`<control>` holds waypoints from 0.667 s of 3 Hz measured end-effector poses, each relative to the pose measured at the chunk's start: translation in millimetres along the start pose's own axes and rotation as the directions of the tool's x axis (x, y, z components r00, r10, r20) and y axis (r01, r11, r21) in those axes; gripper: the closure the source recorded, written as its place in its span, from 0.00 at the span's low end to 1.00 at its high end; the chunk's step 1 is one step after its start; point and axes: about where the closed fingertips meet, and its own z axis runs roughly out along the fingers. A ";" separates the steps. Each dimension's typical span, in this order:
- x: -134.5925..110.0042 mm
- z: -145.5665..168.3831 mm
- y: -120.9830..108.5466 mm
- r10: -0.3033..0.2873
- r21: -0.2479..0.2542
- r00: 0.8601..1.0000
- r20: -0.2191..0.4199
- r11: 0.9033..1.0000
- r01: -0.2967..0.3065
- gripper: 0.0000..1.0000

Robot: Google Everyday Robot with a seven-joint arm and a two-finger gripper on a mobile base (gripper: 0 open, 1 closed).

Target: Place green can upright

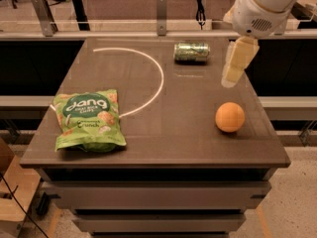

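The green can (191, 52) lies on its side near the far edge of the dark table (148, 148), right of the white arc. My gripper (232, 74) hangs from the white arm at the upper right. It hovers above the table, to the right of the can and a little nearer, apart from it. It is above and behind the orange (230, 117).
A flat green "dang" snack bag (88, 119) lies at the front left. A white curved line (157, 78) is marked on the tabletop. Railings and dark benches stand behind the table. The table's right edge is close to the gripper.
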 end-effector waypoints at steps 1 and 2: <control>-38.8 34.6 -46.0 -0.036 0.015 0.996 0.076 0.999 0.035 0.00; -40.6 35.4 -48.6 -0.036 0.018 0.996 0.080 0.999 0.035 0.00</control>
